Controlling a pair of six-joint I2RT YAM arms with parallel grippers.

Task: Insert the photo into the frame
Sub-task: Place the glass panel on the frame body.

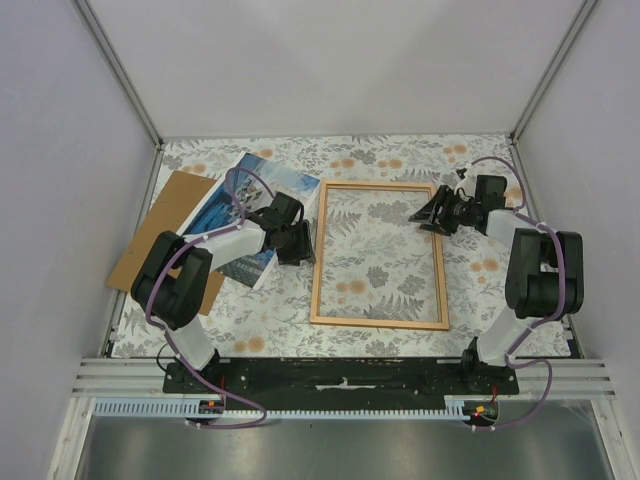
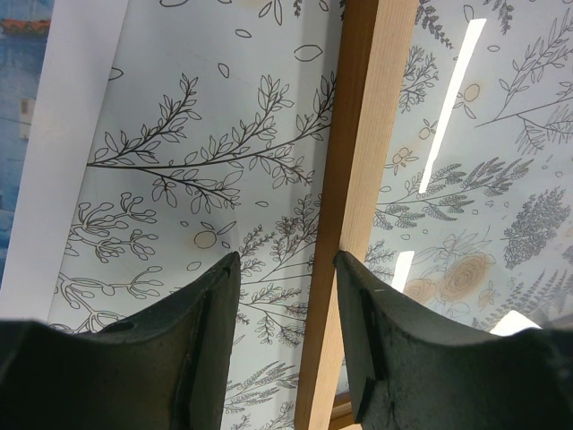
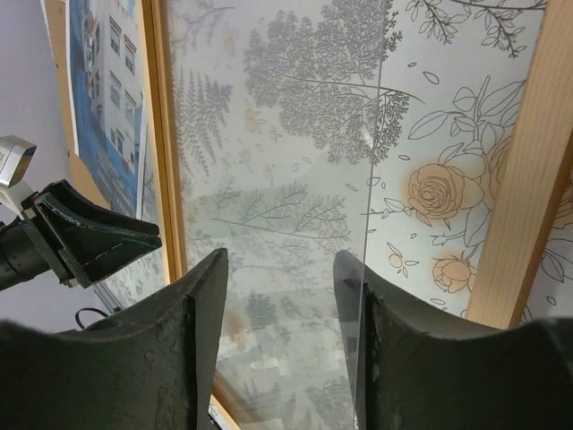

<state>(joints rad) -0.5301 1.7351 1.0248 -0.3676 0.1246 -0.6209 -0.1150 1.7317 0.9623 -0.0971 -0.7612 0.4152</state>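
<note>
The frame (image 1: 380,322) lies flat in the middle of the floral cloth. The photo (image 1: 270,185) lies picture-up to its left, partly under my left arm. My left gripper (image 1: 308,248) is open, low over the frame's left rail (image 2: 358,134), which runs between the fingers close to the right finger (image 2: 376,313). The photo's blue edge (image 2: 13,90) shows at far left. My right gripper (image 1: 425,215) is open over the frame's upper right part. In the right wrist view my gripper (image 3: 280,255) is over a clear pane (image 3: 286,134), whose edge runs by the right finger (image 3: 394,340).
A plain brown backing board (image 1: 160,225) lies at the far left, partly under the photo. The right wrist view shows the frame's near rail (image 3: 524,179), the photo (image 3: 98,98) and my left gripper (image 3: 89,242) beyond the far rail. Walls enclose the table on three sides.
</note>
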